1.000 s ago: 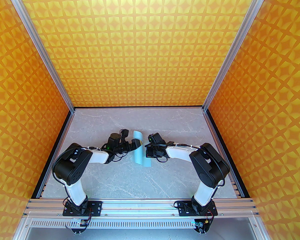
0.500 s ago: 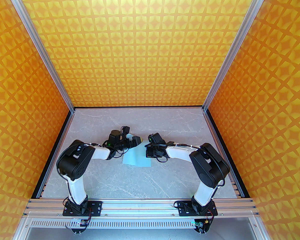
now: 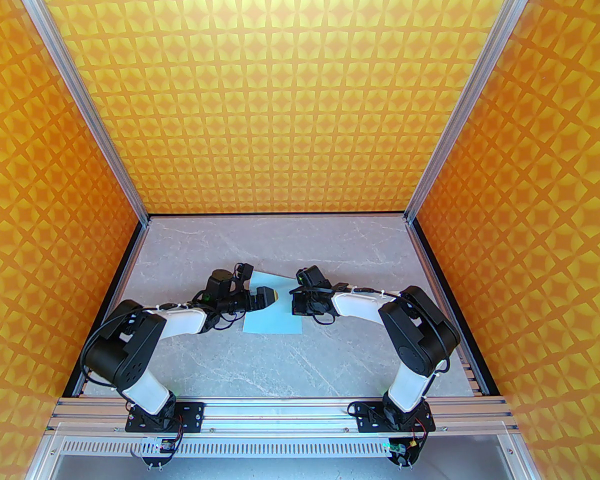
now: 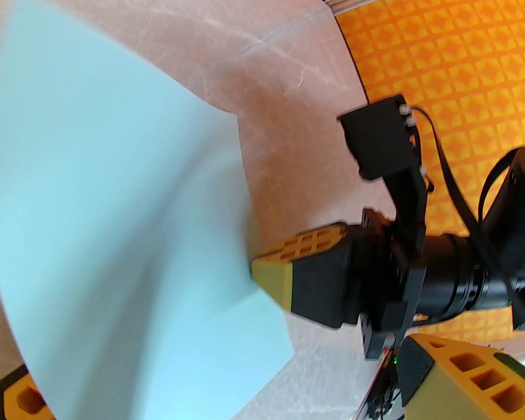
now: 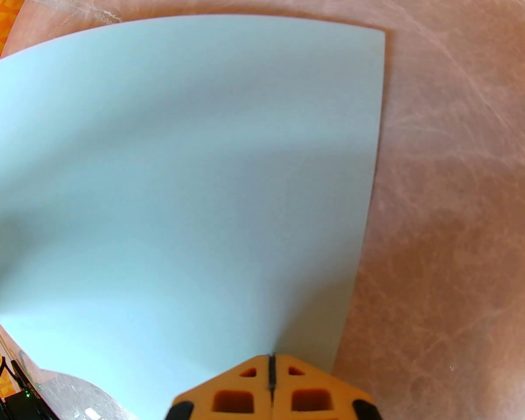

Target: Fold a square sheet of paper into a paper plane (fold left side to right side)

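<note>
The square sheet of paper (image 3: 275,320) is pale light-blue and lies open and nearly flat on the grey marbled table (image 3: 330,363), slightly bowed. My left gripper (image 3: 271,298) hovers over the sheet's left half, open. In the left wrist view the paper (image 4: 113,212) spreads between my left fingers (image 4: 442,379), which stand wide apart. My right gripper (image 3: 294,302) is shut, its tips resting on the sheet's right edge. In the right wrist view its yellow fingertips (image 5: 271,365) meet over the paper (image 5: 179,169). No paper plane shape shows.
Orange patterned walls (image 3: 300,93) on aluminium posts enclose the table on three sides. An aluminium rail (image 3: 280,410) carrying both arm bases runs along the near edge. Bare tabletop lies in front of the paper and behind it.
The sheet's left half, raised and curled over to the right a second ago, has dropped back flat. My left arm has drawn back to the left and nearer; the right arm stayed put.
</note>
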`<state>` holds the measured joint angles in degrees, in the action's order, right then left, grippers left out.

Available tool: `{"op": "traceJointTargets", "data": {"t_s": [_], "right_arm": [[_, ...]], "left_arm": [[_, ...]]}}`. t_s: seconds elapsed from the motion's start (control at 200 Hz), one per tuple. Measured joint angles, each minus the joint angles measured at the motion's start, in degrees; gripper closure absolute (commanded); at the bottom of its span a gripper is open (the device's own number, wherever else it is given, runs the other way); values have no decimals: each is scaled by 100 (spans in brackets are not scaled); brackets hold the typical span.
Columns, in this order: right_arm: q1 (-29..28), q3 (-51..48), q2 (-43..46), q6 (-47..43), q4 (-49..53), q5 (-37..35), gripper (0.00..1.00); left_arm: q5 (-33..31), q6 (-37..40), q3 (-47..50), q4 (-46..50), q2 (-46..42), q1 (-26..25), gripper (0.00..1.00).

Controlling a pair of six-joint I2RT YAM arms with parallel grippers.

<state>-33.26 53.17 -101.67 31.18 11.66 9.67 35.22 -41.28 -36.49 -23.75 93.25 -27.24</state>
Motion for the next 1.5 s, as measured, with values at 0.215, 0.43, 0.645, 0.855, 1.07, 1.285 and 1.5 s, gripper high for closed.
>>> {"op": "traceJointTargets", "data": {"t_s": [0.215, 0.43, 0.645, 0.855, 1.07, 1.285, 1.5], "right_arm": [[0, 0, 0, 0, 2, 0, 100], [0, 0, 2, 0, 4, -2, 100], [2, 0, 2, 0, 7, 0, 100], [0, 0, 4, 0, 7, 0, 100], [2, 0, 4, 0, 9, -2, 100], [2, 0, 9, 2, 13, -2, 100], [0, -4, 9, 2, 11, -2, 100]], "left_arm": [[-2, 190, 223, 437, -361, 0, 3], [0, 238, 232, 566, -745, -2, 5], [0, 280, 122, 649, -817, -155, 3], [11, 251, -13, 466, -339, -245, 3], [-114, 234, -44, 483, -160, -245, 2], [-514, 302, -48, 977, -352, -214, 1], [-761, 387, 17, 1226, -492, -79, 0]]}}
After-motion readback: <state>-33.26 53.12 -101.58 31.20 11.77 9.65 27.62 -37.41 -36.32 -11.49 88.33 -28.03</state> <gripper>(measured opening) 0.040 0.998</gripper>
